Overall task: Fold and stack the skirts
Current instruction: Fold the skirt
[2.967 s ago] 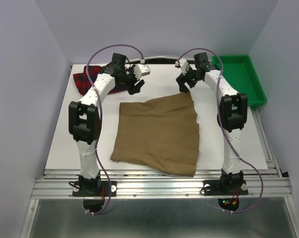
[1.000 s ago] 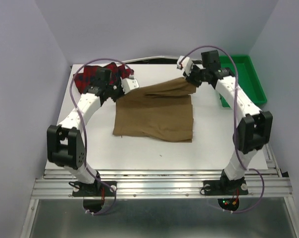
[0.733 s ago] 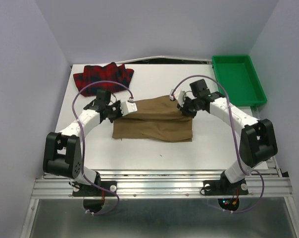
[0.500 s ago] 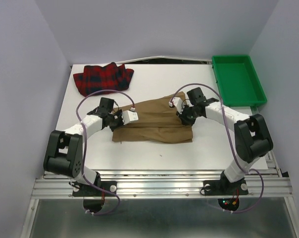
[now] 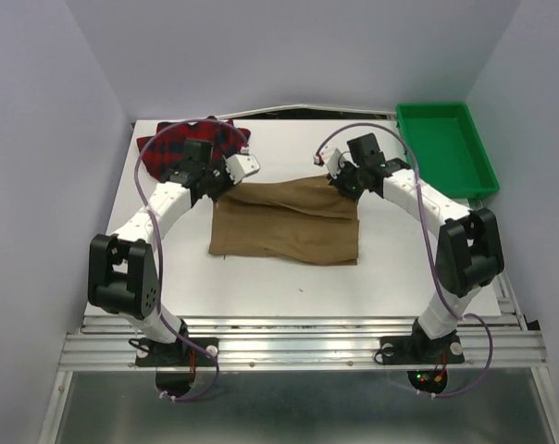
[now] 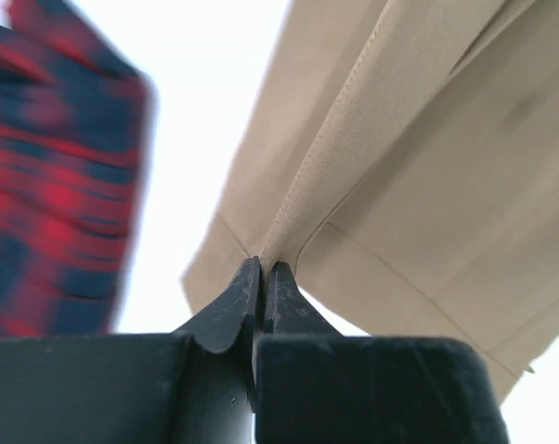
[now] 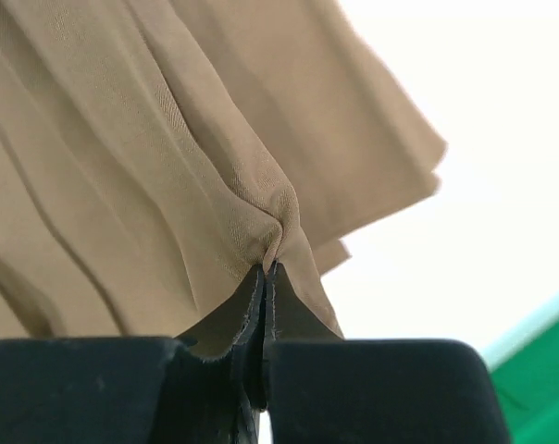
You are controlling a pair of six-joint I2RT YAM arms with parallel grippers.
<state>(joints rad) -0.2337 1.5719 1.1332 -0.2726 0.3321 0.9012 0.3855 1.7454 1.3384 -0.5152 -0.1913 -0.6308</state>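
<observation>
Tan skirt (image 5: 289, 227) is being held at its far edge by both hands.

- Left hand (image 6: 261, 268): jaws are pressing tight together on a raised ridge of tan cloth, nothing else between them. From above, this hand (image 5: 228, 181) is pinching the far corner that is farther from the green tray (image 5: 446, 148).
- Right hand (image 7: 266, 268): jaws are likewise clamping a gathered pucker of tan cloth. From above, it (image 5: 342, 181) is holding the far corner nearer the tray, just short of the tray's near end.
- Outward from the hands: the held edge is running straight between them, so the skirt's long axis is pointing toward the tray and away from it. The rest of the cloth is lying flat on the desk (image 5: 261, 296), spreading from the hands toward the arm bases.
- Plaid skirt (image 5: 159, 155) is lying beyond the left hand, on the side away from the tray, apart from the tan one.
- Judgement: neither arm is nearer; each is owning one corner. The next move is probably hinging on both travelling together across the short axis.
</observation>
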